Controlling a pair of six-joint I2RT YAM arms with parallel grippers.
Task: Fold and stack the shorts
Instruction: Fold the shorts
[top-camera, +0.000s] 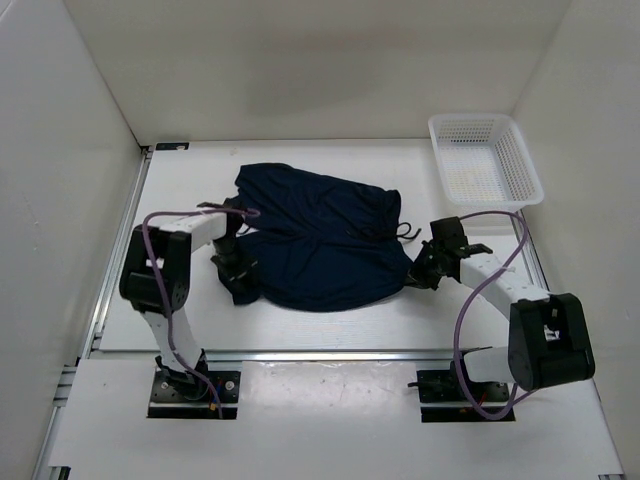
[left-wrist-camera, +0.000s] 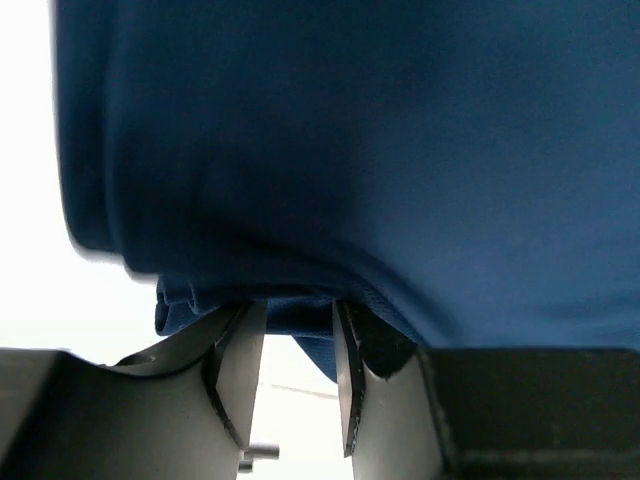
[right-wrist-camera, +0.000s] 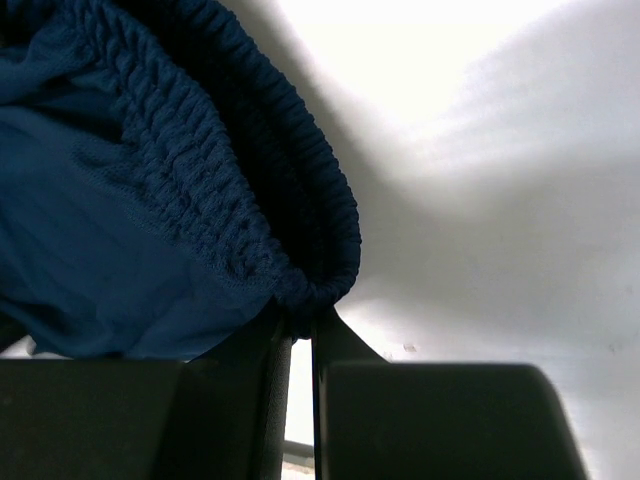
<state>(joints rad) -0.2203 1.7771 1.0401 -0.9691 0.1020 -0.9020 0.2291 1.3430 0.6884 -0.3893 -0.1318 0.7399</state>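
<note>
White tabletop (top-camera: 330, 335) inside a plain white-walled box, nothing fancy. Over on the left, the left fingers (left-wrist-camera: 232, 375) sit low at the near-left edge of the shorts (top-camera: 320, 240). They're apart, clear gap between them, with the hem bunched right at their tips. Looks to me like they're lined up to pinch that edge, but I can't say the cloth is actually caught yet. The shorts lie spread across the middle of the tabletop, dark navy, a bit rumpled, and not folded as far as I can see. On the right, the right fingers (right-wrist-camera: 338, 365) are squeezed nearly together on the ribbed elastic waistband, so that end is properly held. My guess is both ends get gripped so the fabric can be lifted and folded over evenly. A white mesh basket (top-camera: 523, 150) sits in the far right corner, well apart from the shorts.
</note>
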